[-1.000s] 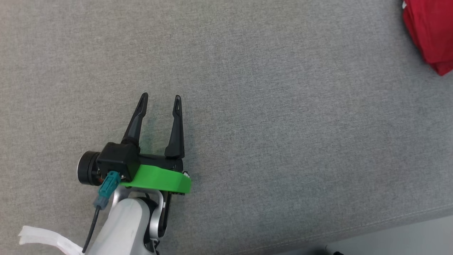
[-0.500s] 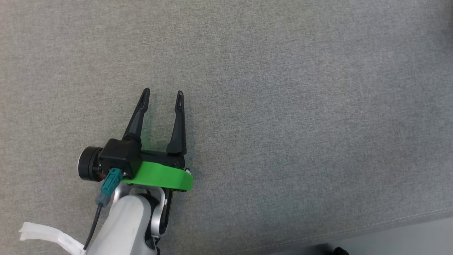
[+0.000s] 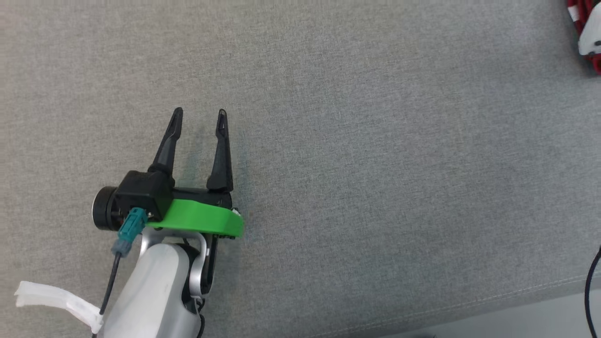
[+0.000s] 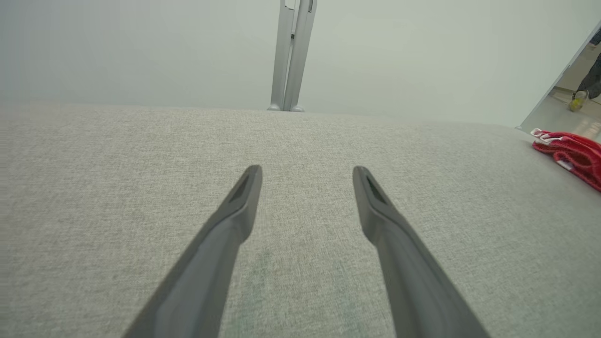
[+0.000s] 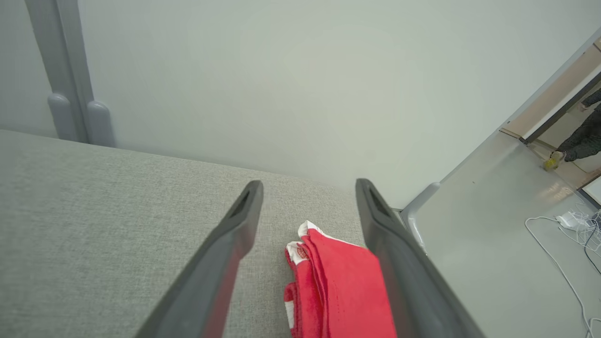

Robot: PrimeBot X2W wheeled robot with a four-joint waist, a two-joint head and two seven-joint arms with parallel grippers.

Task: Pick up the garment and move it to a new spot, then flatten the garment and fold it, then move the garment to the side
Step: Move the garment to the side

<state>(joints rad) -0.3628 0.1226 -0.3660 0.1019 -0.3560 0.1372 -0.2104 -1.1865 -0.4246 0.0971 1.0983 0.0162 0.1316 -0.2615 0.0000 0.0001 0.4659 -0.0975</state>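
Your left gripper (image 3: pixel 199 111) (image 4: pixel 306 169) hovers low over the grey cushion (image 3: pixel 375 164), toward its near edge, its two dark fingers spread and holding nothing. The red garment (image 5: pixel 338 281) (image 4: pixel 570 152), folded with white trim showing, lies at the cushion's right edge, well apart from that gripper. Your right gripper (image 5: pixel 308 183) hangs over that same edge, its fingers also spread, with the garment showing in the gap between them; whether they touch the cloth you cannot tell. Behind the cushion's far edge a grey post (image 4: pixel 291 56) rises against a pale wall (image 4: pixel 141 47). Beyond the cushion's right edge, a white cable (image 5: pixel 569 218) trails over the floor (image 5: pixel 479 244).
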